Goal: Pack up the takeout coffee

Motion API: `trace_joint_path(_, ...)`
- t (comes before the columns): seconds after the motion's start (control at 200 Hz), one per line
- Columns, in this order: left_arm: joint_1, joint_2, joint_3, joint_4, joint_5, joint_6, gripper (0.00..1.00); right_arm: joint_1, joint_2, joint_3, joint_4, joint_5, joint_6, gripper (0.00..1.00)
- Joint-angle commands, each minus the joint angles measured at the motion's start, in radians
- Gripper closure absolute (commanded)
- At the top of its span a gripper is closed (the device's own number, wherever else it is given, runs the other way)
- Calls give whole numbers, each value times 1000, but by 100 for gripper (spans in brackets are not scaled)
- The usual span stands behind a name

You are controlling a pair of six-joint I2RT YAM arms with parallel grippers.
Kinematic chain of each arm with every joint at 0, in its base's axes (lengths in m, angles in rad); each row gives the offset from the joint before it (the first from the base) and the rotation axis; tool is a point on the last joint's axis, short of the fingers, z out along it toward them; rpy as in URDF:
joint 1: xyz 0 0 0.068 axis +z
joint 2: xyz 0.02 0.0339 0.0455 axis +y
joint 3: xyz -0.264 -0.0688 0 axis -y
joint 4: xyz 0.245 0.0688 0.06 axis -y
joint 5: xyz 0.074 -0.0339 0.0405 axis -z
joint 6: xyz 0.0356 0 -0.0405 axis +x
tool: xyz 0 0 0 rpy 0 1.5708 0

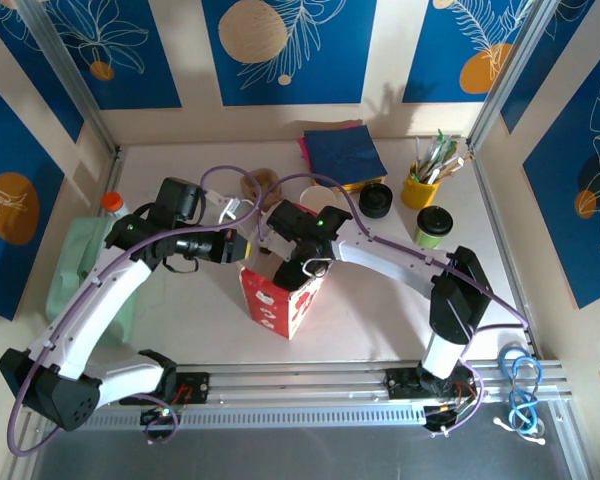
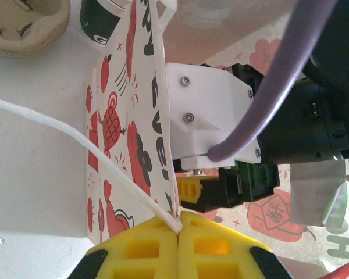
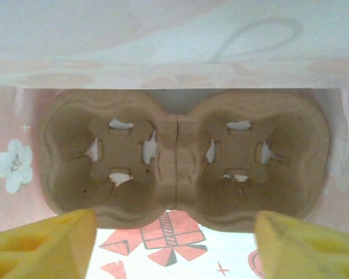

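Observation:
A red-and-white printed paper bag [image 1: 283,300] stands open at the table's middle. My left gripper [image 1: 245,247] is shut on the bag's rim and its white string handle [image 2: 75,139], fingertips pressed together [image 2: 179,220]. My right gripper [image 3: 174,229] reaches down into the bag, jaws wide open, hovering just above a brown pulp cup carrier [image 3: 180,157] that lies flat on the bag's floor. The takeout coffee, a white cup with dark print [image 2: 102,20] [image 1: 317,196], stands on the table behind the bag, partly hidden by the right arm.
A second pulp carrier [image 2: 23,23] sits behind the bag. At the back right are a black lid [image 1: 376,199], a lidded green cup [image 1: 432,226], a yellow pot of utensils [image 1: 420,188] and blue napkins [image 1: 344,152]. A green cloth [image 1: 80,265] lies far left.

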Motion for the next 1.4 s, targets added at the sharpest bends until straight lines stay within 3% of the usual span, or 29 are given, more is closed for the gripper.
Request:
trace_joint_path(0.0,-4,-6,24,0,5,18,100,10,-81,5,12,-6,16,22)
trace_joint_path(0.25,-5,-14,24,-13,6,22,100,12,-160,28,35,-58,62,21)
trace_joint_path(0.47,-5,-21,29,-38,-9,36,100,18,-234,43,119,-220,223,22)
trace_joint_path(0.665,-5,-21,28,-40,-11,36,100,12,-280,114,112,-203,348,22)
trace_joint_path(0.785,-5,-27,24,-25,3,29,100,-18,-318,158,82,-205,440,20)
trace_joint_path(0.875,-5,-30,16,-11,-9,27,99,-100,-358,142,75,-276,546,20)
trace_joint_path(1.155,-5,-21,45,-19,13,18,81,-342,-416,135,-132,-279,909,25)
trace_joint_path(1.396,-5,-56,93,-29,-45,16,51,-381,-397,95,-225,-240,978,28)
